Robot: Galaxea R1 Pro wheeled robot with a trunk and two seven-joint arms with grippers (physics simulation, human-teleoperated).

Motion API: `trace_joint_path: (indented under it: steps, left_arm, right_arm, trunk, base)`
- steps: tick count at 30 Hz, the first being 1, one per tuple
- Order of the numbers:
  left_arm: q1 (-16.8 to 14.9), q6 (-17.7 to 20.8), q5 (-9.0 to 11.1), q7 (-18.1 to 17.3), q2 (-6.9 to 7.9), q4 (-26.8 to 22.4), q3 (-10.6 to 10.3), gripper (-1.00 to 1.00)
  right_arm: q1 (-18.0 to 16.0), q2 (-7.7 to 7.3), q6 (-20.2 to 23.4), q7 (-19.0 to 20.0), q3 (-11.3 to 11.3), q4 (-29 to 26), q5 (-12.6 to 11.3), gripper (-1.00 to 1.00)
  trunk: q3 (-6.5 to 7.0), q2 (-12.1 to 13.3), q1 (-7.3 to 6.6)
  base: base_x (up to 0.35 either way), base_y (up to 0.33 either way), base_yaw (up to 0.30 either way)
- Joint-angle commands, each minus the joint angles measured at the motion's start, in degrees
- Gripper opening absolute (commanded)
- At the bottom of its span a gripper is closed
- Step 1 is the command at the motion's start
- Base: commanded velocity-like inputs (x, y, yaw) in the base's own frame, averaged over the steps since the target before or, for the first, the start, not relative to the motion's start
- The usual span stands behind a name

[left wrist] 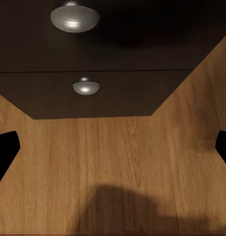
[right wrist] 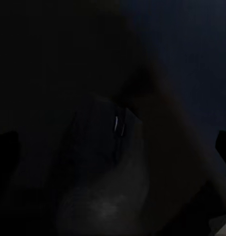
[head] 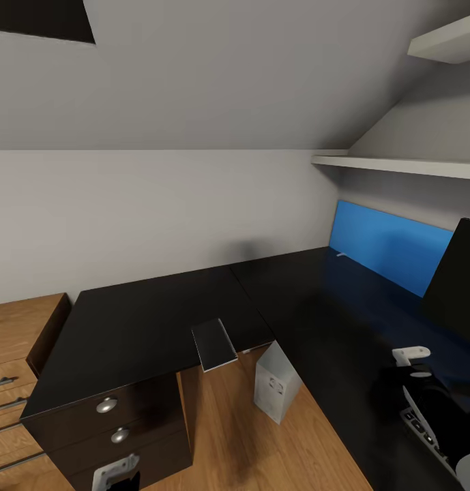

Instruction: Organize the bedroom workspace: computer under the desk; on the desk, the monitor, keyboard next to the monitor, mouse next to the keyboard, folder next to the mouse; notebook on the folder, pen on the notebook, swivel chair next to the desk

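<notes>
Found the left claw spread wide, its black fingertips well apart with bare wooden floor between them, in front of the black drawers and their round silver knobs. Saw the same claw low against the drawer fronts in the head view.

Found the right claw over the table's right wing. Judged it spread from the faint fingertips far apart in its very dark wrist view. Could not tell what lay below it. Noted a strip of grey keys, apparently the keyboard, on the right wing near its front end, partly under the right arm.

Recorded the computer standing tilted on the floor, just beside the inner edge of the right wing. Recorded the notebook lying at the table's inner corner, its near end overhanging the edge.

Logged the monitor on the right wing, toward its back edge, cut off by the frame. Logged a blue wall panel along that back edge, with a small white sliver at its foot, too small to identify. Noted a light wooden cabinet against the table's left end, and white shelves on the wall above the right wing.
</notes>
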Motion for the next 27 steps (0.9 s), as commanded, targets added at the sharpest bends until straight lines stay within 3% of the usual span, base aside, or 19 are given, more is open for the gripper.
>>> trace_joint_path:
  steps: [1,6,14,18,21,22,27]
  left_arm:
    - [-0.01,0.34,0.39,0.12,-0.03,-0.05,0.06,1.0]
    - [-0.01,0.34,0.39,0.12,-0.05,0.17,0.05,1.0]
    - [-0.02,0.34,0.39,0.12,-0.08,0.23,0.1,1.0]
    - [0.0,0.34,0.39,0.12,-0.08,0.23,0.11,1.0]
    - [0.0,0.34,0.39,0.12,-0.08,0.24,0.11,1.0]
    - [-0.02,0.34,0.39,0.12,-0.08,0.24,0.12,1.0]
    - [-0.02,0.34,0.39,0.12,-0.08,0.24,0.12,1.0]
  right_arm:
    - [-0.03,0.12,0.3,0.1,-0.04,-0.3,0.52,1.0]
    - [-0.03,0.71,0.21,0.16,-0.23,-3.55,0.34,1.0]
    - [-0.03,5.13,0.28,0.04,-0.58,-7.39,0.38,1.0]
    - [-0.03,5.97,0.5,0.07,-0.61,-8.81,-0.03,1.0]
    - [-0.02,7.4,0.65,0.05,-0.62,-9.64,-1.58,1.0]
    - [-0.01,8.72,0.7,0.02,-0.62,-9.95,-3.04,1.0]
    - [0.04,11.36,1.54,0.0,-0.59,-10.71,-4.59,1.0]
  trunk:
    - [-0.06,-0.04,0.0]
    - [-0.06,-0.04,0.0]
    - [-0.06,-0.04,0.0]
    - [-0.06,-0.04,0.0]
    - [-0.06,-0.04,0.0]
    - [-0.06,-0.04,0.0]
    - [-0.06,-0.04,0.0]
  base:
    - [0.0,0.0,0.0]
    - [0.0,0.0,0.0]
    - [0.0,0.0,0.0]
    - [0.0,0.0,0.0]
    - [0.0,0.0,0.0]
    - [0.0,0.0,0.0]
    - [0.0,0.0,0.0]
